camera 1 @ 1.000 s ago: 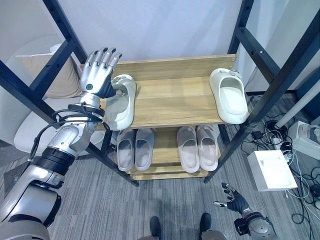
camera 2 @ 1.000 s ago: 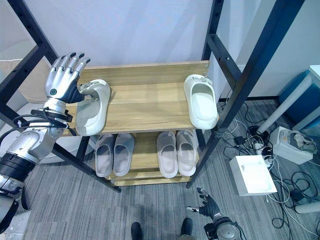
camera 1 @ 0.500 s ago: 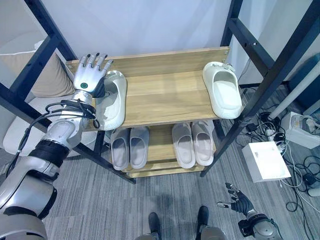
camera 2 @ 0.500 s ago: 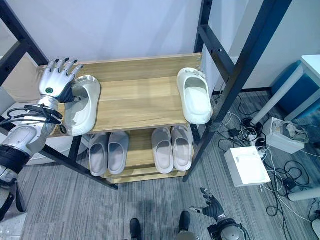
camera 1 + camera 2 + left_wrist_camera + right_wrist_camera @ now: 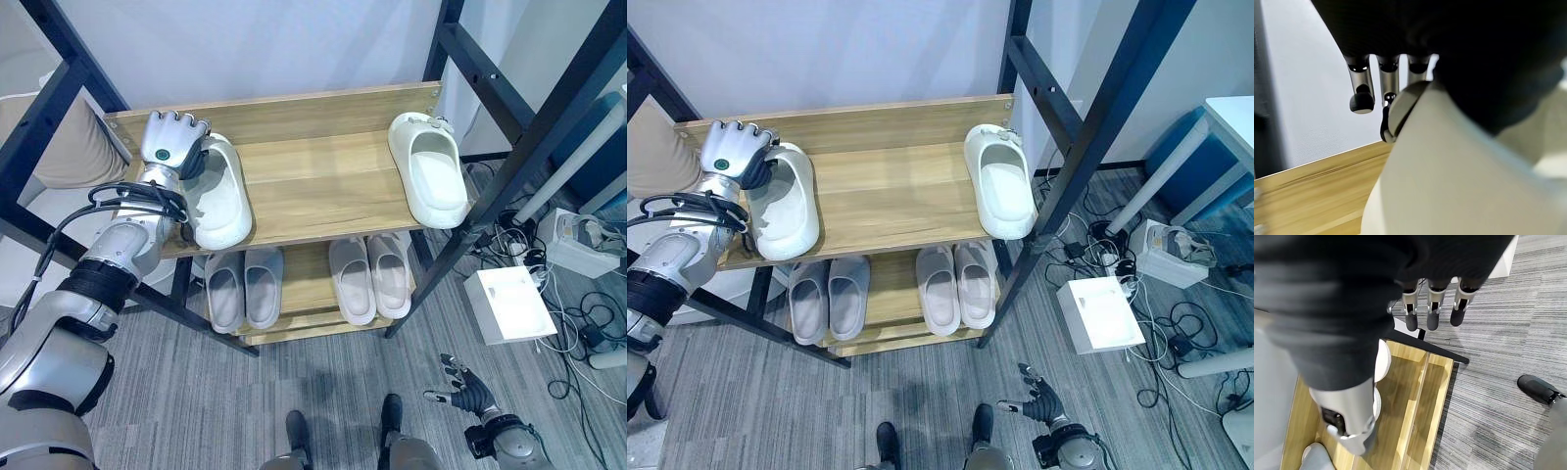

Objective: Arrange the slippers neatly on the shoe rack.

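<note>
Two white slippers lie on the top board of the wooden shoe rack (image 5: 313,191). The left slipper (image 5: 221,199) rests flat at the board's left end, opening upward. My left hand (image 5: 172,145) sits on its far end with fingers (image 5: 1361,94) curled over the rim, and the slipper's white body (image 5: 1449,176) lies close under the palm. The right slipper (image 5: 430,182) lies alone at the right end, its front slightly over the edge. My right hand (image 5: 461,389) hangs low above the floor, fingers (image 5: 1432,316) straight, holding nothing.
Two pairs of grey slippers (image 5: 245,286) (image 5: 370,276) stand on the lower shelf. Black frame posts (image 5: 509,181) cross both sides of the rack. A white box (image 5: 509,304) and cables lie on the carpet at right. A beige cushion (image 5: 59,147) sits at left.
The camera has shifted. My left hand's fingers went from spread to curled over the left slipper's end, and that slipper now lies flatter on the board. The right hand stayed low.
</note>
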Tool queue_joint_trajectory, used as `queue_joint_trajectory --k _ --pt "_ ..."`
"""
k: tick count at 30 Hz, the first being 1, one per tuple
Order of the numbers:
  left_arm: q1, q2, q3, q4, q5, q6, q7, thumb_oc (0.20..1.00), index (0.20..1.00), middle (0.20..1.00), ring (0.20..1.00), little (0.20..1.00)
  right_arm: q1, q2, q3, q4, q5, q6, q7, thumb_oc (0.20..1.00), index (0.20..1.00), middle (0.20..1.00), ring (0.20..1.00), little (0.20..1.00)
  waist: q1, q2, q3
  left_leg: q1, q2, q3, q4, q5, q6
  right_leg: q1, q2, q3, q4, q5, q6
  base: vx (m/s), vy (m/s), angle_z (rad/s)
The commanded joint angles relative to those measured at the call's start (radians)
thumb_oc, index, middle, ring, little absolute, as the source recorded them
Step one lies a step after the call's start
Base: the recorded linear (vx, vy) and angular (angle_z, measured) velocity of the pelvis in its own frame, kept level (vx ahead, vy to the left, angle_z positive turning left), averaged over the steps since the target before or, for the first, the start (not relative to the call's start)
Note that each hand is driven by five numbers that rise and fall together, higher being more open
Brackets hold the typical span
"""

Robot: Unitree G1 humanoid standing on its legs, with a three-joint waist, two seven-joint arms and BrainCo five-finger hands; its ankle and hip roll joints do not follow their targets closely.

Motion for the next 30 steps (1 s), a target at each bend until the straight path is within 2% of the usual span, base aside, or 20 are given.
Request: queue_joint_trajectory --k 1,2,3,5,8,14,16,18,24,25,26,27,30 --pt "-0.172 -0.048 -0.019 -0.026 0.036 -0.029 0.000 0.200 0.200 0.200 0.200 0.200 -0.037 -0.005 -0.008 -0.060 0.026 -0.043 -0.013 1.000 1.000 1.000 1.000 1.000 -0.008 -0.002 0.014 0.075 -0.014 -0.044 -0.007 -0.088 -0.017 0.080 -0.015 -0.014 0.011 -0.074 0.096 0.00 0.000 0.00" --pt "-0.172 -0.048 -0.019 -0.026 0.036 -0.029 0.000 0.200 0.200 0.200 0.200 0.200 -0.037 -0.005 -0.008 -0.060 0.026 -0.043 -0.013 1.000 1.000 1.000 1.000 1.000 -0.008 -0.002 0.015 0.075 -0.014 -0.044 -0.007 -0.088 -0.017 0.080 -0.014 -0.014 0.011 -0.074 0.096 0.00 0.000 0.00" --pt "-0.186 -0.091 -0.037 -0.014 0.042 -0.033 -0.005 0.200 0.200 0.200 0.200 0.200 -0.044 -0.007 -0.002 -0.058 0.030 -0.042 -0.014 1.000 1.000 1.000 1.000 1.000 -0.017 0.002 0.012 0.079 -0.014 -0.042 -0.007 -0.087 -0.018 0.082 -0.014 -0.014 0.009 -0.077 0.095 0.00 0.000 0.00" --pt "-0.195 -0.099 -0.049 -0.008 0.042 -0.035 -0.008 0.200 0.200 0.200 0.200 0.200 -0.045 -0.009 -0.004 -0.061 0.033 -0.043 -0.015 1.000 1.000 1.000 1.000 1.000 -0.019 0.003 0.012 0.080 -0.013 -0.040 -0.007 -0.088 -0.018 0.082 -0.013 -0.012 0.009 -0.077 0.095 -0.01 -0.012 -0.02" --pt "-0.228 -0.170 -0.087 0.084 0.033 -0.023 -0.008 0.200 0.200 0.200 0.200 0.200 -0.049 -0.016 -0.010 -0.067 0.047 -0.042 -0.023 1.000 1.000 1.000 1.000 1.000 -0.051 0.014 0.014 0.084 -0.008 -0.010 -0.007 -0.085 -0.018 0.068 -0.009 0.015 0.010 -0.071 0.094 -0.02 -0.030 -0.08" --pt "-0.251 -0.222 -0.094 0.156 0.027 -0.002 -0.001 0.200 0.200 0.200 0.200 0.200 -0.028 -0.023 -0.045 -0.065 0.074 -0.043 -0.030 1.000 1.000 1.000 1.000 1.000 -0.077 0.021 0.014 0.090 -0.001 0.021 -0.007 -0.087 -0.020 0.053 -0.001 0.046 0.008 -0.068 0.093 0.00 -0.027 -0.24" --pt "-0.258 -0.254 -0.085 0.205 0.017 0.013 0.011 0.200 0.200 0.200 0.200 0.200 -0.037 -0.020 -0.066 -0.058 0.072 -0.043 -0.069 1.000 1.000 1.000 1.000 1.000 -0.088 0.024 0.015 0.090 0.003 0.033 -0.007 -0.085 -0.021 0.044 0.003 0.058 0.007 -0.069 0.091 0.00 -0.045 -0.22" --pt "-0.272 -0.289 -0.072 0.254 -0.005 0.025 0.027 0.200 0.200 0.200 0.200 0.200 -0.023 -0.016 -0.057 -0.070 0.072 -0.046 -0.064 1.000 1.000 1.000 1.000 1.000 -0.096 0.025 0.014 0.093 0.007 0.040 -0.007 -0.085 -0.023 0.042 0.005 0.065 0.007 -0.068 0.090 0.01 -0.033 -0.17" --pt "-0.317 -0.305 -0.087 0.336 -0.048 0.034 0.056 0.200 0.200 0.200 0.200 0.200 -0.010 -0.029 -0.046 -0.089 0.085 -0.049 -0.061 1.000 1.000 1.000 1.000 1.000 -0.114 0.034 0.010 0.100 0.015 0.056 -0.007 -0.082 -0.029 0.040 0.010 0.077 0.006 -0.069 0.089 0.01 -0.022 -0.13" --pt "-0.321 -0.309 -0.092 0.335 -0.049 0.031 0.054 0.225 0.225 0.225 0.225 0.225 -0.009 -0.027 -0.041 -0.089 0.083 -0.050 -0.060 1.000 1.000 1.000 1.000 1.000 -0.115 0.035 0.010 0.101 0.015 0.056 -0.007 -0.082 -0.030 0.041 0.011 0.077 0.006 -0.070 0.089 0.01 -0.030 -0.09" --pt "-0.323 -0.310 -0.099 0.336 -0.046 0.030 0.048 0.401 0.401 0.401 0.401 0.401 -0.008 -0.027 -0.039 -0.089 0.083 -0.050 -0.057 1.000 1.000 1.000 1.000 1.000 -0.114 0.036 0.009 0.102 0.016 0.054 -0.007 -0.083 -0.030 0.043 0.012 0.075 0.006 -0.071 0.088 0.00 0.000 0.00" --pt "-0.323 -0.313 -0.104 0.329 -0.046 0.026 0.042 1.000 1.000 1.000 1.000 1.000 -0.006 -0.026 -0.037 -0.089 0.084 -0.051 -0.056 1.000 1.000 1.000 1.000 1.000 -0.112 0.038 0.008 0.103 0.017 0.052 -0.007 -0.082 -0.030 0.046 0.013 0.072 0.006 -0.073 0.088 0.00 0.000 0.00" --pt "-0.322 -0.300 -0.090 0.270 -0.060 0.017 0.036 1.000 1.000 1.000 1.000 1.000 0.002 -0.016 -0.033 -0.093 0.084 -0.047 -0.048 1.000 1.000 1.000 1.000 1.000 -0.100 0.040 0.003 0.104 0.017 0.037 -0.007 -0.082 -0.031 0.060 0.014 0.055 0.005 -0.080 0.084 0.00 -0.008 0.01"
